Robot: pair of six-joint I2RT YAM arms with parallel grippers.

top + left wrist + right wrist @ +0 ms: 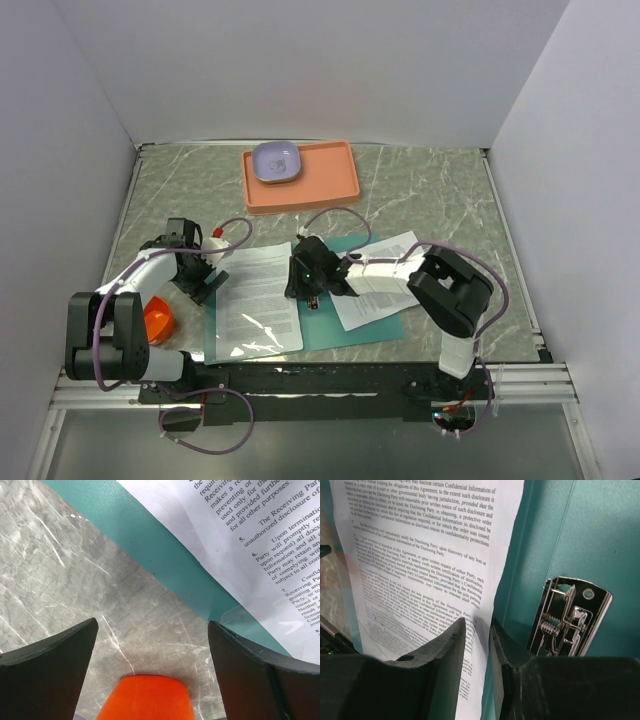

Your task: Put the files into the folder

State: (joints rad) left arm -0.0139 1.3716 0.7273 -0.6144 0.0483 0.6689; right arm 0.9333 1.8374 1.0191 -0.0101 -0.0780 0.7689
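1. I see a grey veined marble table. A flat teal card folder lies open on it, with a sprung metal fastener at the spine.
2. The left sheet is thin, white and densely printed, and covers the folder's left half. The right sheet overhangs the right half.
3. The right gripper has its jaws narrowly parted at the left sheet's inner edge. The left gripper is wide open and empty.

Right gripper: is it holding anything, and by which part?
Nothing is clamped. The right gripper straddles the sheet at its edge nearest the spine of the folder, jaws slightly apart, not pinching it.
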